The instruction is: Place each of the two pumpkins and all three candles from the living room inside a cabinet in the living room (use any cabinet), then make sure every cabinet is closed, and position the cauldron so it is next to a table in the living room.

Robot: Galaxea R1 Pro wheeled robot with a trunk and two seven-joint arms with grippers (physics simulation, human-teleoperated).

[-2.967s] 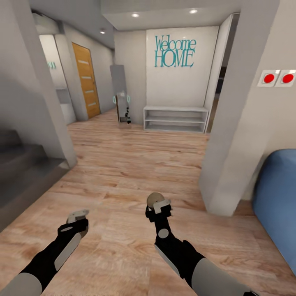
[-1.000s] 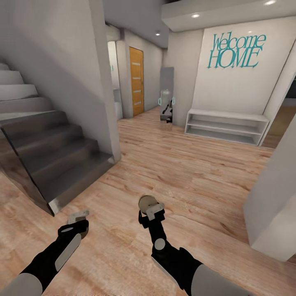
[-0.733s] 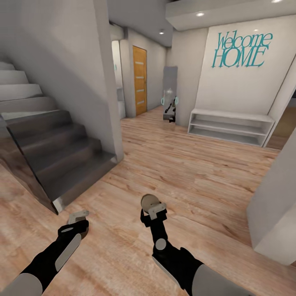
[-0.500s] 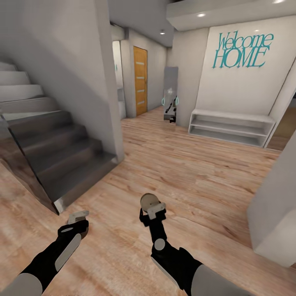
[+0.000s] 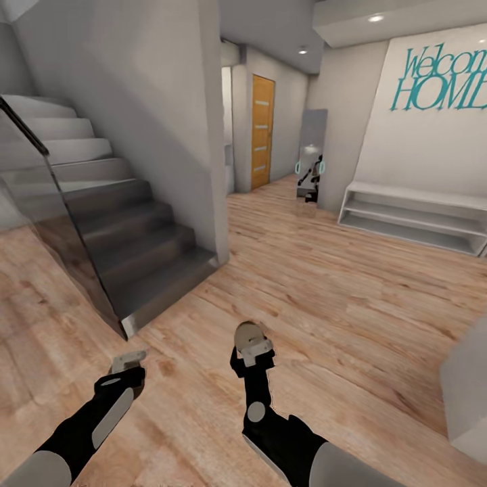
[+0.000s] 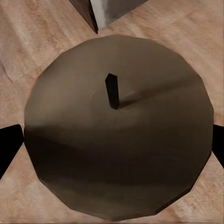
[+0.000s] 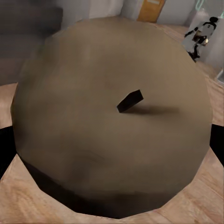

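Tan candle (image 6: 116,140) in left hand (image 5: 128,362), another candle (image 7: 112,116) in right hand (image 5: 251,346)

A pale wooden plank floor (image 5: 325,284) runs past a dark grey staircase (image 5: 115,223) beside a white wall (image 5: 135,88). An orange door (image 5: 262,132) stands beyond; a low white open shelf unit (image 5: 412,218) sits beneath teal "Welcome HOME" lettering (image 5: 439,81). Recessed ceiling spotlights (image 5: 376,18) glow.

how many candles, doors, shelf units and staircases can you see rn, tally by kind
candles: 2, one in the left tool, one in the right tool
orange doors: 1
white shelf units: 1
staircases: 1
total: 5
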